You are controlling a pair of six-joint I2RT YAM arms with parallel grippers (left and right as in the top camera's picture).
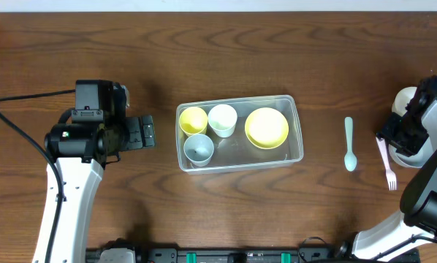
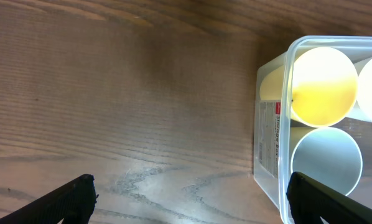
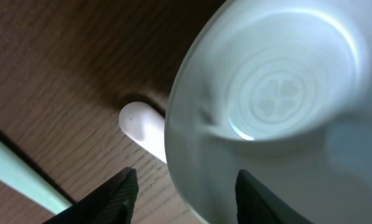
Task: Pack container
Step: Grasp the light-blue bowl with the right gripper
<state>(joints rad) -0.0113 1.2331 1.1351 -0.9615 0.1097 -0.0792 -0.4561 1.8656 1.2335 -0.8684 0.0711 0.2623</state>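
Observation:
The clear container [image 1: 295, 150] sits mid-table and holds a yellow cup [image 1: 193, 119], a white cup [image 1: 222, 119], a blue-grey cup [image 1: 199, 148] and a yellow bowl [image 1: 267, 127]. My left gripper [image 1: 147, 133] is open and empty, just left of the container. In the left wrist view [image 2: 189, 202] its right finger is by the container's end wall [image 2: 270, 143]. My right gripper [image 1: 394, 135] is at the far right, open, with its fingers [image 3: 183, 193] either side of a pale bowl's rim [image 3: 279, 93]. That bowl shows partly in the overhead view [image 1: 403, 100].
A light blue spoon [image 1: 349, 145] lies right of the container. A pink fork [image 1: 386, 164] lies by the bowl, its handle end [image 3: 142, 127] clear of the bowl's edge. The left arm's cable [image 1: 14, 124] runs over the table at far left.

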